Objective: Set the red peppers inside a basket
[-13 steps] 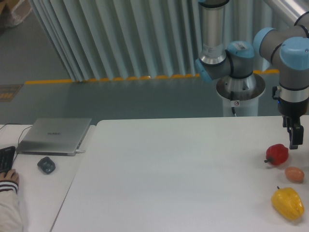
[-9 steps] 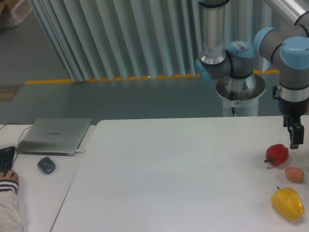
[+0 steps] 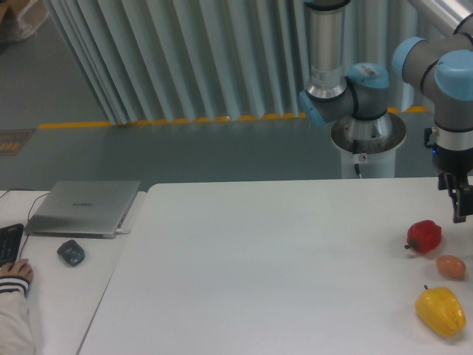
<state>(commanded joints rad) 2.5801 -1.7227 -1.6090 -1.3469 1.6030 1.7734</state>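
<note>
While the red bell pepper (image 3: 425,236) is lying on the white table (image 3: 281,266), the gripper (image 3: 463,207) is hovering just right of it; finger state indiscernible.

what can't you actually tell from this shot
- Gripper: half cut off by the camera view's right edge, so open or shut is unclear.
- Basket: none in view; it may lie outside the frame.
- Small orange-brown thing between the red pepper and the yellow pepper: too small and blurred to identify.
- Keyboard: cut off by the left edge.

Laptop (image 3: 83,208), mouse (image 3: 71,253) — perhaps egg (image 3: 451,266)
</note>
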